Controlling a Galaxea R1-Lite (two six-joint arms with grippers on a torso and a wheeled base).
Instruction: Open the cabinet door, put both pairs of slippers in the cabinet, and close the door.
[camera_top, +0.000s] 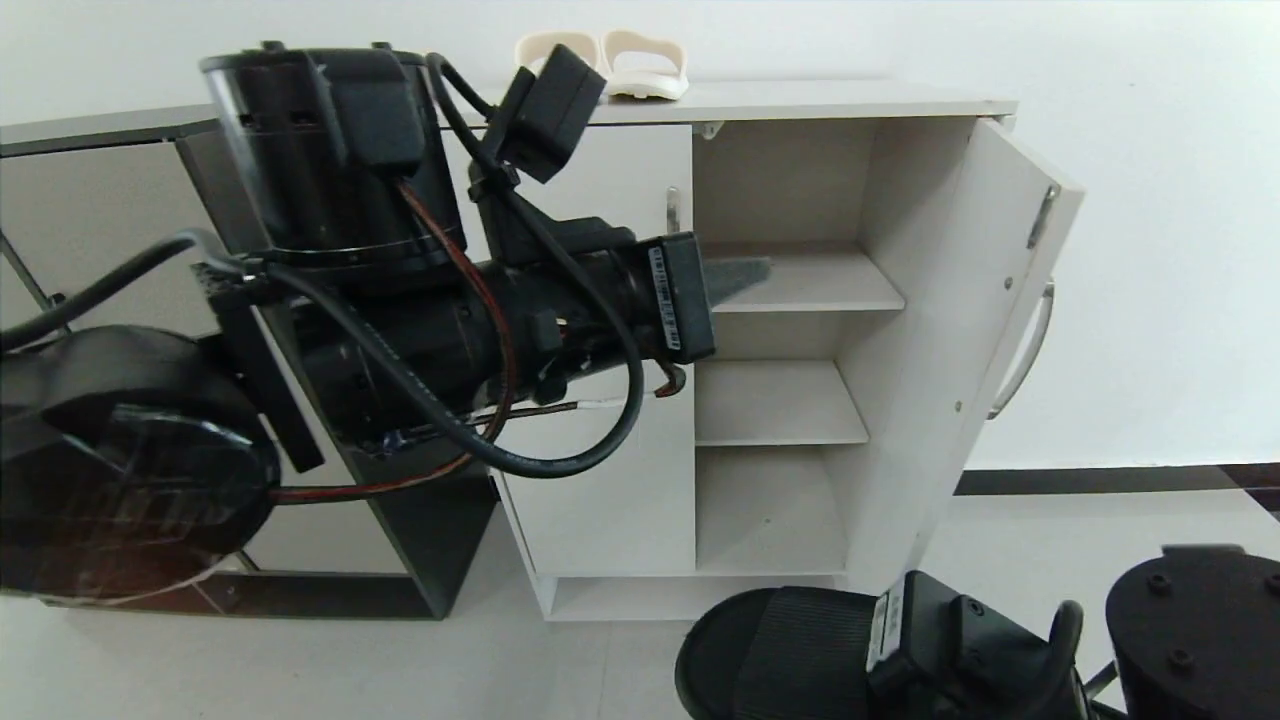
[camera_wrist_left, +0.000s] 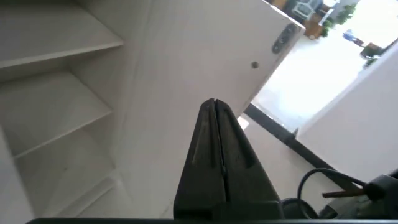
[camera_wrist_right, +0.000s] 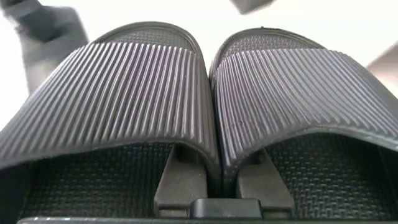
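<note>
Placement stage, judging by the layout. White laminate cabinet (camera_top: 850, 100) with right-hand door (camera_top: 990, 330) swung wide, so opening step apparently done. Upper shelf (camera_top: 810, 285), middle shelf (camera_top: 780, 405) and bottom compartment (camera_top: 765, 520) exposed, no footwear on any of them. Left-hand door (camera_top: 600, 480) shut. Pair of black ribbed rubber slippers (camera_top: 780, 650) low in the head view, in front of the cabinet and below the open bay, carried by right gripper (camera_wrist_right: 217, 186). Fingers (camera_wrist_right: 180, 183) pinched on the two adjoining inner walls, one finger inside each slipper, slippers side by side. Left gripper (camera_top: 740, 275) raised at upper-shelf height, at the mouth of the open bay, fingers pressed flat together, nothing between them; contact with the shelf not determinable. Pair of cream moulded slippers (camera_top: 630, 65) on the cabinet top, toward the left end, near the wall, not yet stowed. Next, probably: black pair up and forward into the open bay, bottom compartment or middle shelf nearest. Calls for a level carry, with hold on the inner walls only, and clearance from the door edge, the shelf lips and the left arm across the front. Possible snags: one slipper sliding out of the pinch, or a toe catching a shelf edge. After that, cream pair to fetch, then door to close by its curved metal handle (camera_top: 1025, 350).
</note>
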